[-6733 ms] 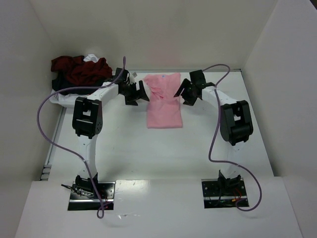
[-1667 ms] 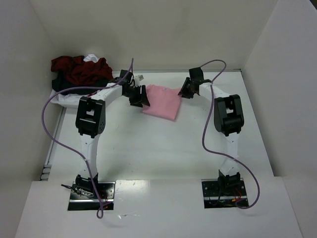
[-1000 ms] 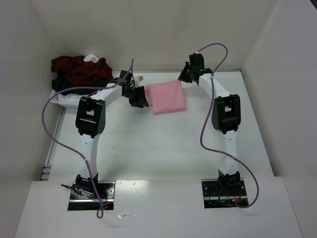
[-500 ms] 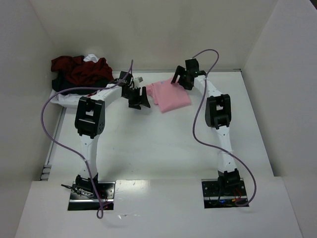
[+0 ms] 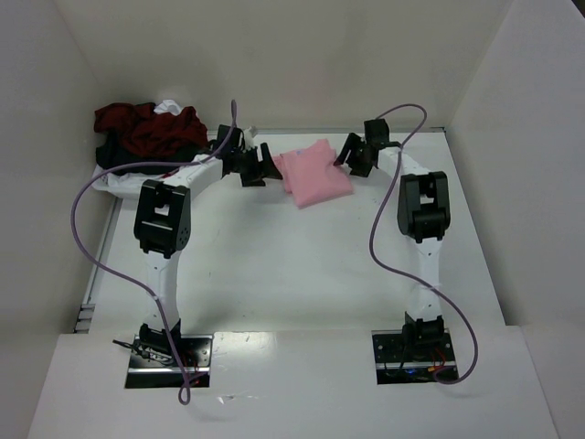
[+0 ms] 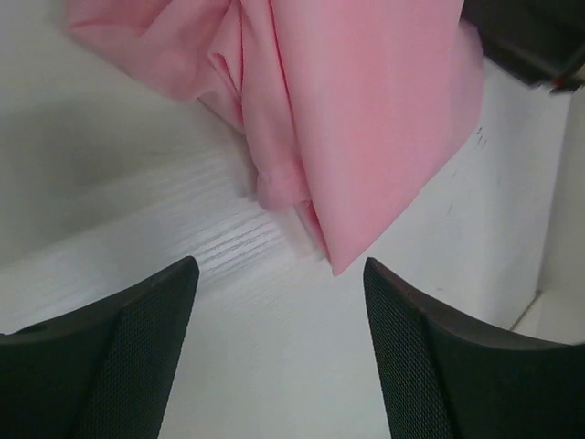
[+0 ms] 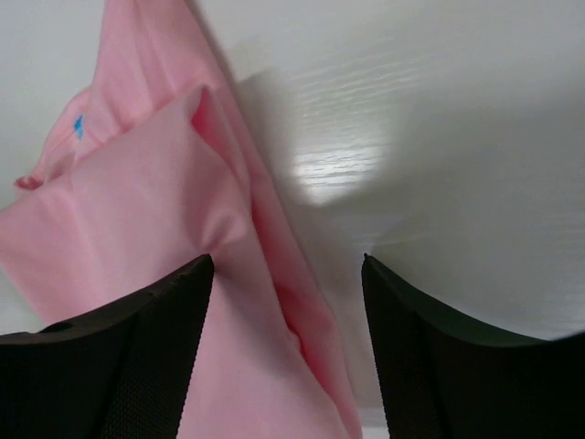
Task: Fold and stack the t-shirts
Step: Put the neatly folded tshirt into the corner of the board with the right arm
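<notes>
The light pink t-shirt (image 5: 313,172) lies folded into a small packet at the back middle of the table. My left gripper (image 5: 265,165) is open just left of it, holding nothing; the left wrist view shows the shirt's folded corner (image 6: 366,137) beyond the open fingers (image 6: 110,357). My right gripper (image 5: 352,155) is open at the shirt's right edge; the right wrist view shows the pink folds (image 7: 219,302) under and between its fingers (image 7: 119,366), not pinched. A heap of dark red (image 5: 151,126), black and white shirts lies at the back left.
The heap rests in a white basket (image 5: 119,180) against the left wall. White walls close the table at the back and both sides. Purple cables (image 5: 87,210) loop off both arms.
The pink shirt was folded from a long shape into a small packet and turned. The right gripper let go and drew back to the right; the left gripper moved slightly back and left.
</notes>
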Robot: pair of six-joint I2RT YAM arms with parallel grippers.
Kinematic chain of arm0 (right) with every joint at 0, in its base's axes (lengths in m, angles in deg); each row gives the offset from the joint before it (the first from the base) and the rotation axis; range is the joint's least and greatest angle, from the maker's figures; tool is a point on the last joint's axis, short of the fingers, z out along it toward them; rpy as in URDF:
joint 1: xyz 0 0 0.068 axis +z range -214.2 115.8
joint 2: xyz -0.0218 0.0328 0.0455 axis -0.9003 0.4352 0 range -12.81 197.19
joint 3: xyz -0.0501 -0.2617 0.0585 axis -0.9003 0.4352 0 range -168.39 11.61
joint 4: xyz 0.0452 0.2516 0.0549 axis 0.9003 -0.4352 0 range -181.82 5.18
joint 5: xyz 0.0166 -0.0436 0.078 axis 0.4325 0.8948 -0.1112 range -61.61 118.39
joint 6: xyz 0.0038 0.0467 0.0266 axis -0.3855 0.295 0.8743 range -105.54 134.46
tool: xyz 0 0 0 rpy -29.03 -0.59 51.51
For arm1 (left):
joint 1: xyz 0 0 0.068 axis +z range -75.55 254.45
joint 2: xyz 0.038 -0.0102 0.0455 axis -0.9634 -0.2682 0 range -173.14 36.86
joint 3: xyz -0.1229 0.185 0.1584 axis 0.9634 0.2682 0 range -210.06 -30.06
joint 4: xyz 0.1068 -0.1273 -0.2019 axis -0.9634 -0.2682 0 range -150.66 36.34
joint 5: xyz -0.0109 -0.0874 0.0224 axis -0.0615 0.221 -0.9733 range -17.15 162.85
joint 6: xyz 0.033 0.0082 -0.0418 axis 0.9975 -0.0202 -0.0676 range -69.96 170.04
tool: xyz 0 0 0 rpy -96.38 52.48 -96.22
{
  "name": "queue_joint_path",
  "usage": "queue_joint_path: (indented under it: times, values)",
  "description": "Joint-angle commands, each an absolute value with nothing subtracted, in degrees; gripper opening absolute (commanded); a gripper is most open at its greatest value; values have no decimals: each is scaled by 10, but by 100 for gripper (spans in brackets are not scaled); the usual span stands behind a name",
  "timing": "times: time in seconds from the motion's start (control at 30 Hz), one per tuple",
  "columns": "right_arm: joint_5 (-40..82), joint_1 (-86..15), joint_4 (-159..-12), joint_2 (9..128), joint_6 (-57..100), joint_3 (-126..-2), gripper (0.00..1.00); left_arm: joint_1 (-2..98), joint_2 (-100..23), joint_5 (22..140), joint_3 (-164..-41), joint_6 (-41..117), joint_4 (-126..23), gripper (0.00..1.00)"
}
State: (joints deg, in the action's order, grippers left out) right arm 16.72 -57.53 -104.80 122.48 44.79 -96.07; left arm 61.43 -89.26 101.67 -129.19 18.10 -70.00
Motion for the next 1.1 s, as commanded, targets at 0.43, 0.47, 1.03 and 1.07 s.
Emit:
queue_joint_path:
  times: [0.43,0.47,1.03,1.07]
  values:
    - [123,-501,-977,1088,507,-740,69,613,-864,1034,-1208,99,-602,81]
    - [123,-501,-971,1081,507,-733,72,613,-864,1034,-1208,105,-602,81]
    - [123,-523,-969,1126,507,-761,90,619,-776,1062,-1158,180,-653,81]
    - [118,-523,-969,1134,507,-761,86,619,-768,1068,-1151,180,-653,81]
